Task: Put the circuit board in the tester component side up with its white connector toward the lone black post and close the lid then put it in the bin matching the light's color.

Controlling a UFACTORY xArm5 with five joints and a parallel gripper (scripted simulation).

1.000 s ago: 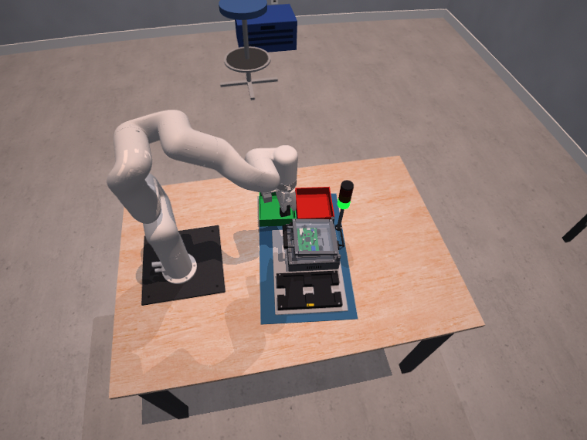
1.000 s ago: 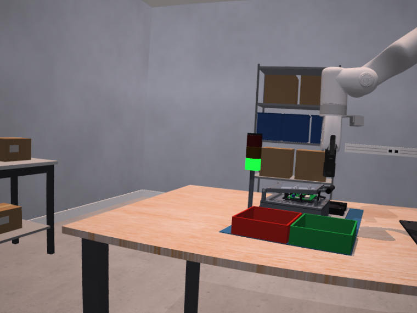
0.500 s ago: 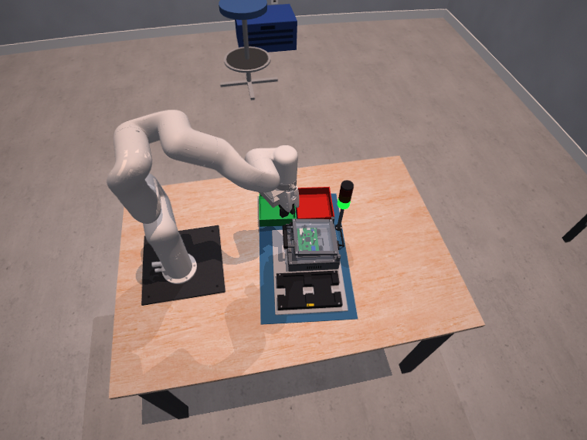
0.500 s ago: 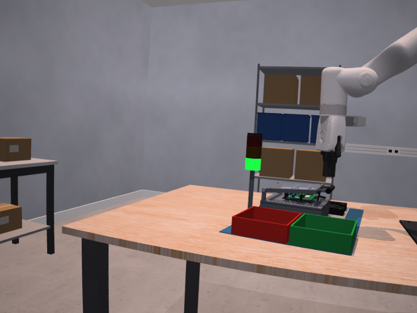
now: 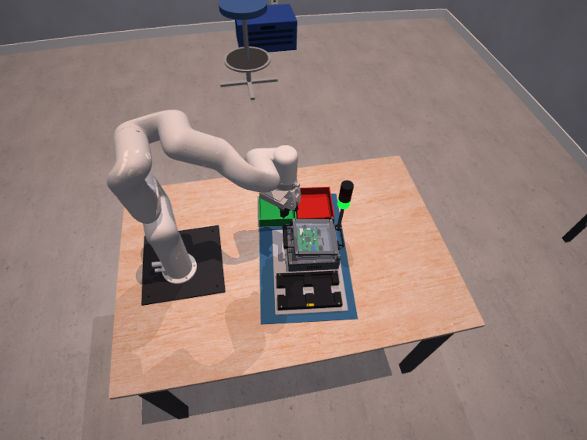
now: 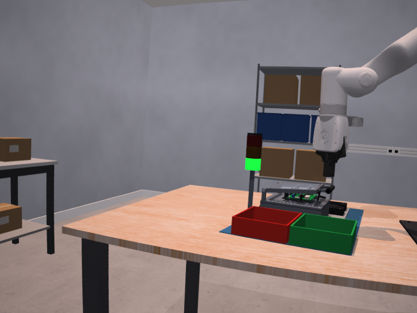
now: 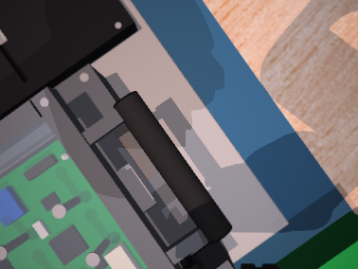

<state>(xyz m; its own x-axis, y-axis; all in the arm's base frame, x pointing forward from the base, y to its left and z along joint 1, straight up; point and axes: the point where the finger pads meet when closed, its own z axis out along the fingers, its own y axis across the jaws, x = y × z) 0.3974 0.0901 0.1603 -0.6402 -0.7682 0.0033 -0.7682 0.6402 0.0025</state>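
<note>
The green board (image 5: 308,238) (image 6: 308,197) (image 7: 78,216) lies component side up in the tester (image 5: 313,265) (image 6: 293,208), under the clear lid (image 5: 327,224). The lid is down over it and looks roughly level; whether the hook holds it I cannot tell. Its black handle bar (image 6: 330,189) (image 7: 166,161) is on the side toward the arm's base. The signal light (image 5: 344,204) (image 6: 253,163) glows green. My gripper (image 5: 284,214) (image 6: 328,175) is shut and empty, above the tester's handle side near the green bin (image 5: 272,211) (image 6: 323,235) (image 7: 338,256). The pins are hidden.
The red bin (image 5: 314,204) (image 6: 260,229) stands beside the green one, both empty where visible. The black tray (image 5: 308,281) (image 7: 71,28), without a board, sits on the tester's other side. The signal light's thin pole rises close to the tester and red bin.
</note>
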